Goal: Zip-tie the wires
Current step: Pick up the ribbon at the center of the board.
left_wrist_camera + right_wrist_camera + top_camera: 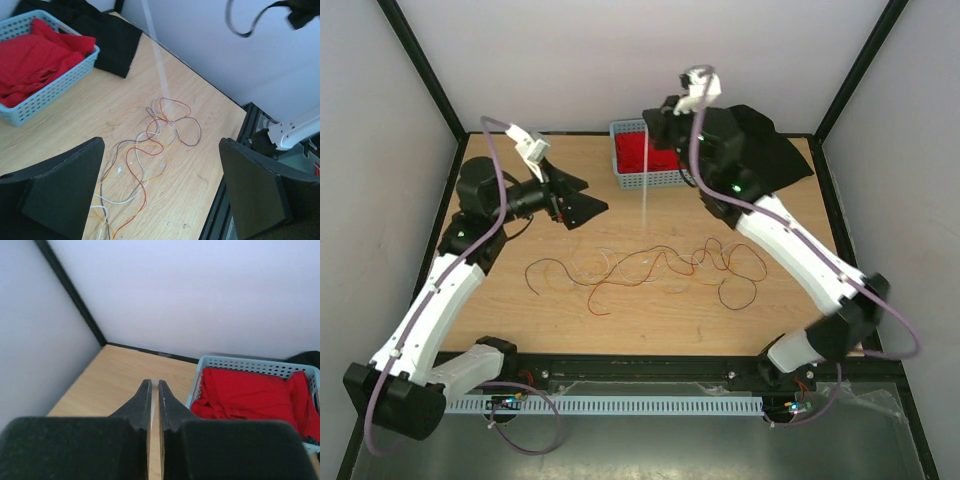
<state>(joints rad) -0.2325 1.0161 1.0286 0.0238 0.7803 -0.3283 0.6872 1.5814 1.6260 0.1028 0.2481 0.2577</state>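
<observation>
The wires (650,265) lie loose and curly across the middle of the wooden table, in dark brown, red and pale strands. From the left wrist they (150,145) spread out below and between the two fingers. The zip tie (644,200) hangs straight down as a thin whitish strip over the far end of the wires, and it (161,65) looks translucent from the left. My right gripper (654,130) is shut on its top end. The strip (154,390) shows as a pale sliver between the narrow jaws of that gripper (154,385). My left gripper (582,197) hovers open at the left, empty (160,150).
A light blue basket (630,182) holding red cloth stands at the back centre, also seen from the left wrist (60,82) and the right wrist (240,361). A black cloth (770,145) lies at the back right. White walls and a black frame enclose the table.
</observation>
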